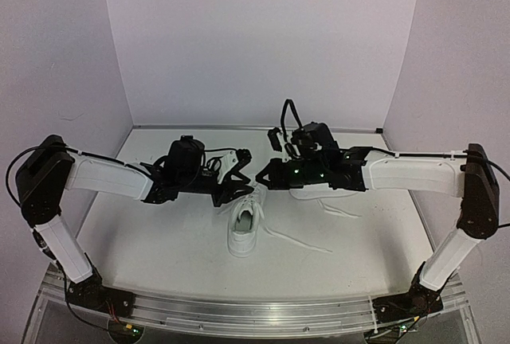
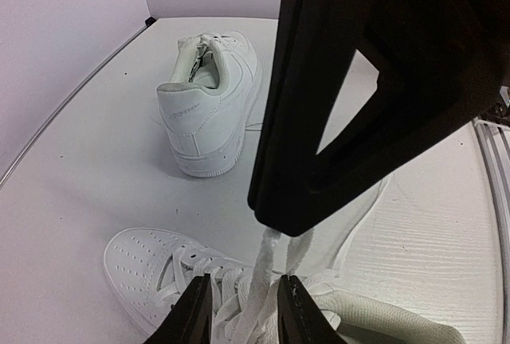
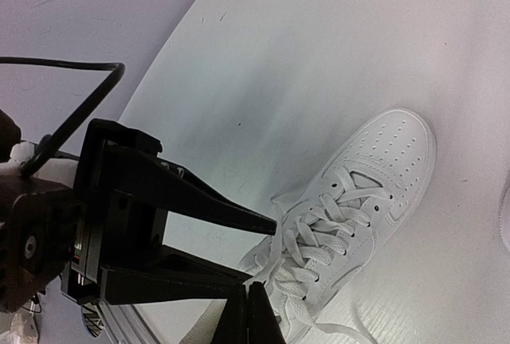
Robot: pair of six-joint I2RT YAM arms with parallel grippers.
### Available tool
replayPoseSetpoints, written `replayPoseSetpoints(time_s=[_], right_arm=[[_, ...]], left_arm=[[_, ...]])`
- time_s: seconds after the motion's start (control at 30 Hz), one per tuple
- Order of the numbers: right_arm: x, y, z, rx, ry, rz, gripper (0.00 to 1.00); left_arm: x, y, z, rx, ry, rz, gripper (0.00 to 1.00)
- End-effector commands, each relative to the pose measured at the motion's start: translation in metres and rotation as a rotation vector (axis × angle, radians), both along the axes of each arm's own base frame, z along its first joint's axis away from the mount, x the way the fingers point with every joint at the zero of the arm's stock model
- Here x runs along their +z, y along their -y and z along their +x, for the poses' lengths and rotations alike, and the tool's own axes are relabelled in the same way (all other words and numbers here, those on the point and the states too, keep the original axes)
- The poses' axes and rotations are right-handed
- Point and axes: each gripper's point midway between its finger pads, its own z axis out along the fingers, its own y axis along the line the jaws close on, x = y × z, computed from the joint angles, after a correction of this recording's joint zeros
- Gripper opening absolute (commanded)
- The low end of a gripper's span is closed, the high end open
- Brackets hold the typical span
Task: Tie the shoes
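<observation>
White table under me, both shoes on it and neither tied, so nearly everything is left to do. The first shoe sits mid-table, its long axis running from near edge to far edge, heel toward me and toe toward the far edge. The second shoe lies right of centre toward the far edge, half under my right arm. Its length runs left to right, toe toward the right edge, laces loose. No knot or bow anywhere that I can see. My right gripper is clamped tight, holding a lace up off the first shoe. My left gripper stands partly open, fingers straddling that lace, not pinching it as far as I can judge. To come: cross, knot, bow, twice over.
</observation>
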Motion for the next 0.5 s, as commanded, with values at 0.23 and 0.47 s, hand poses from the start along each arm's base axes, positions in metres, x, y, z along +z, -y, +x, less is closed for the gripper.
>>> replayPoseSetpoints(time_s=[0.23,0.47], right_arm=[[0.023,0.0036,0.0056,-0.025,0.045,0.045,0.0],[0.0227,0.0048,0.0054,-0.026,0.044,0.044,0.0]], left_arm=[[0.0183,0.0196,0.0,-0.052,0.03,-0.057,0.3],[0.0204,0.0145,-0.005,-0.049,0.039,-0.058,0.35]])
